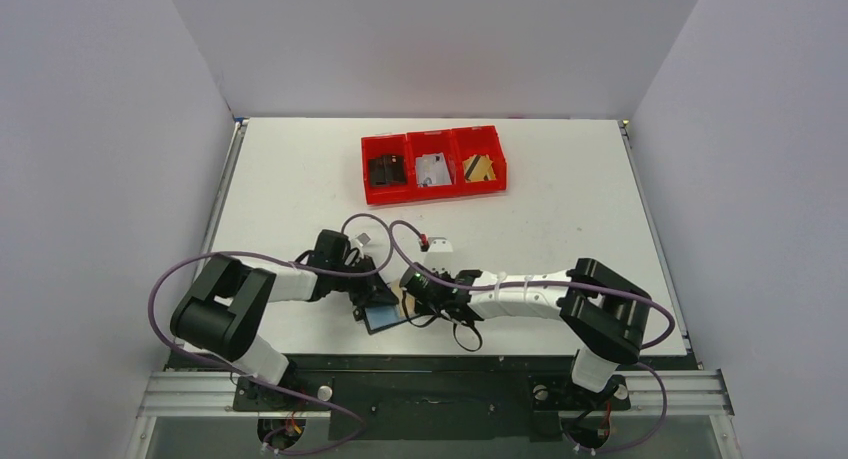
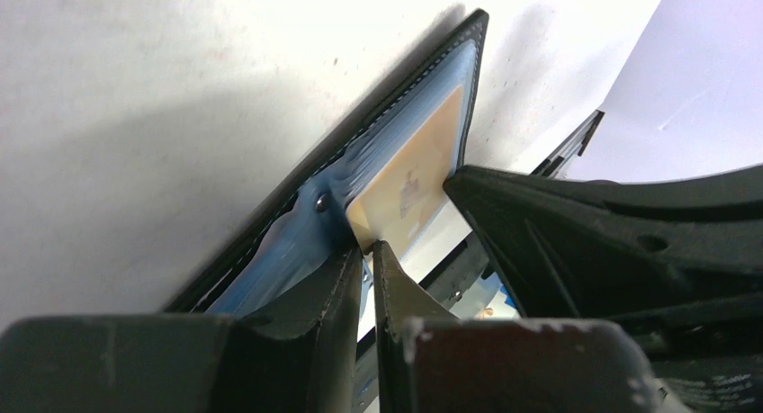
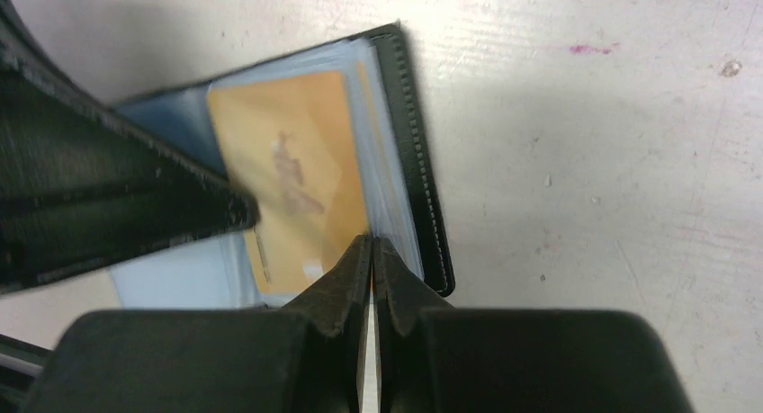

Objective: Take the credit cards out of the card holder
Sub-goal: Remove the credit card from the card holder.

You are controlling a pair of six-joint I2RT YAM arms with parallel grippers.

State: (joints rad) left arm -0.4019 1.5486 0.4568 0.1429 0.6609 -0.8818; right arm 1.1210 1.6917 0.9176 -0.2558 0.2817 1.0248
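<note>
The card holder (image 1: 384,317), a black wallet, lies open near the table's front edge, its bluish clear sleeve up. A gold credit card (image 3: 292,175) sits in the sleeve, its end sticking out; it also shows in the left wrist view (image 2: 409,184). My left gripper (image 1: 366,291) is shut on the gold card's edge near the wallet's middle, fingertips (image 2: 345,269) pinching it. My right gripper (image 1: 418,299) is shut on the gold card's near edge (image 3: 371,244). The wallet's black stitched rim (image 3: 416,152) lies flat on the table.
A red three-compartment bin (image 1: 433,139) stands at the back centre, holding dark, white-grey and gold cards. A small white part (image 1: 438,244) and a small grey part of my arms show just behind the grippers. The table's front edge is close.
</note>
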